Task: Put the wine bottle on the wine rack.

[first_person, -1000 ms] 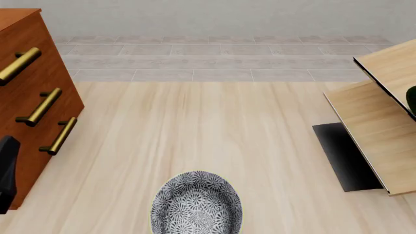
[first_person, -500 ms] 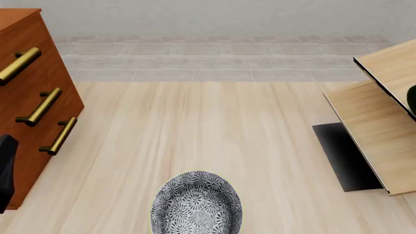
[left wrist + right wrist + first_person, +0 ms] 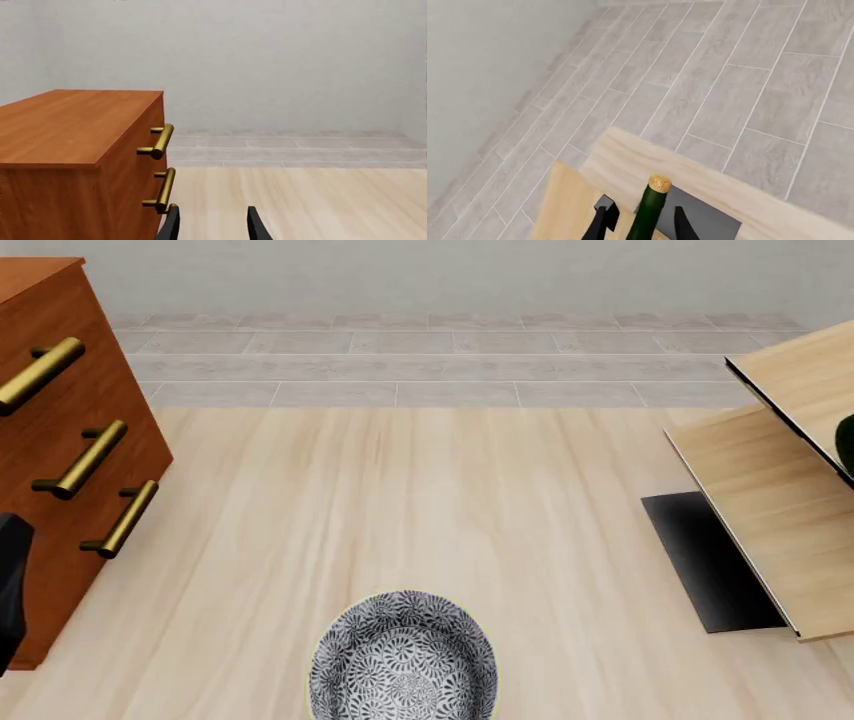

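The wine bottle (image 3: pixel 649 210), dark green with a tan cork, stands between the fingers of my right gripper (image 3: pixel 642 226), which is shut on its body; the neck points away along the fingers. It hangs over the light tan panels of the wine rack (image 3: pixel 694 175). In the front view the wine rack (image 3: pixel 767 490) stands at the right edge on its black base (image 3: pixel 707 560). Only a dark green sliver of the bottle (image 3: pixel 846 440) shows above the rack there. My left gripper (image 3: pixel 212 230) is open and empty beside the drawer cabinet.
A reddish-brown drawer cabinet (image 3: pixel 67 390) with brass handles stands at the left, also in the left wrist view (image 3: pixel 73 135). A patterned grey bowl (image 3: pixel 403 660) sits at the table's front middle. A black part of the left arm (image 3: pixel 11 585) shows at the left edge.
The black part of the left arm has slid slightly up and left at the picture's edge. The bottle sliver and the rack have not moved.
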You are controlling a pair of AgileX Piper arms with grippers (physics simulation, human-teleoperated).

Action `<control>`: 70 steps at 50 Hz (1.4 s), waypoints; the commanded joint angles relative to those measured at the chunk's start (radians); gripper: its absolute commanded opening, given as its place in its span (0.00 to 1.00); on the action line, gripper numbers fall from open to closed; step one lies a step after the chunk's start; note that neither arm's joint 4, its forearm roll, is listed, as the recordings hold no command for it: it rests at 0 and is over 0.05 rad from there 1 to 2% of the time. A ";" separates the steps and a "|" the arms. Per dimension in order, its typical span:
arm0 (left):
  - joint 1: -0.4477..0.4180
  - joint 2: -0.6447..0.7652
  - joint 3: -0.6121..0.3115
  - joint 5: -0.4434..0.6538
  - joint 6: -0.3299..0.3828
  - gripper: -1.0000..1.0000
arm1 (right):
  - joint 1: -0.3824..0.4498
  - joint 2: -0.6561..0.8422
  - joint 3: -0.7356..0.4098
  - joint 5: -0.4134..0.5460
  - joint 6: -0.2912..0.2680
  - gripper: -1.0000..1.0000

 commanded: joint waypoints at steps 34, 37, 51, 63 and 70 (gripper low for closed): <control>0.008 0.000 0.013 -0.013 -0.007 1.00 | 0.188 -0.223 0.046 0.019 -0.100 1.00; 0.008 0.000 0.012 -0.013 -0.006 1.00 | 0.209 -0.238 0.056 0.017 -0.115 1.00; 0.008 0.000 -0.017 0.014 -0.002 1.00 | 0.362 -0.355 0.129 -0.003 -0.197 1.00; 0.004 0.000 -0.020 0.014 0.000 1.00 | 0.458 -0.441 0.163 -0.002 -0.287 1.00; 0.004 0.000 -0.009 0.002 0.000 1.00 | 0.508 -0.495 0.197 -0.018 -0.324 1.00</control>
